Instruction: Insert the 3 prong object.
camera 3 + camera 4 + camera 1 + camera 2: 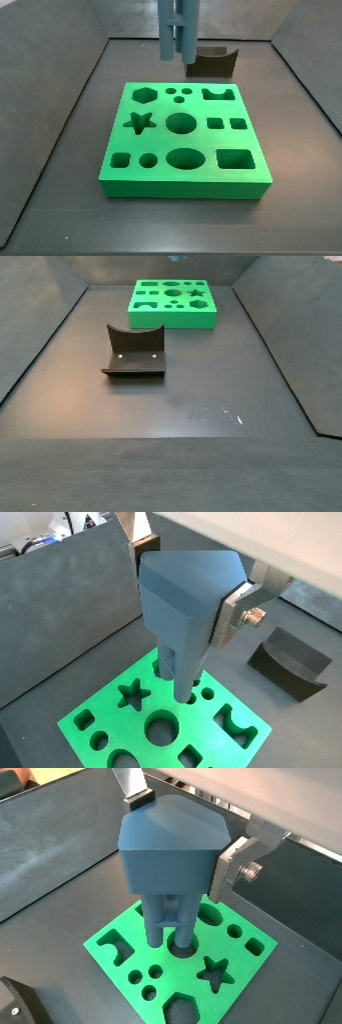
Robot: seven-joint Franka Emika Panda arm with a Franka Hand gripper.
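Note:
My gripper (pixel 190 587) is shut on the blue 3 prong object (pixel 185 612), gripping its broad head between the silver fingers (pixel 233 610), prongs pointing down. Both wrist views show it, and it is also seen from the other side (pixel 171 853). The prongs hang over the green board (pixel 120 712) with shaped holes, close to its three-hole cut-out (pixel 178 95). In a side view the prongs (pixel 177 30) end a little above the board's far part (pixel 187 135); the gripper itself is cut off at that frame's top edge. I cannot tell whether the prongs line up with the holes.
The dark fixture (pixel 211 62) stands on the floor just behind the board, and apart from it in another side view (pixel 134 353). The green board (pixel 174 304) lies at the far end of the dark-walled bin.

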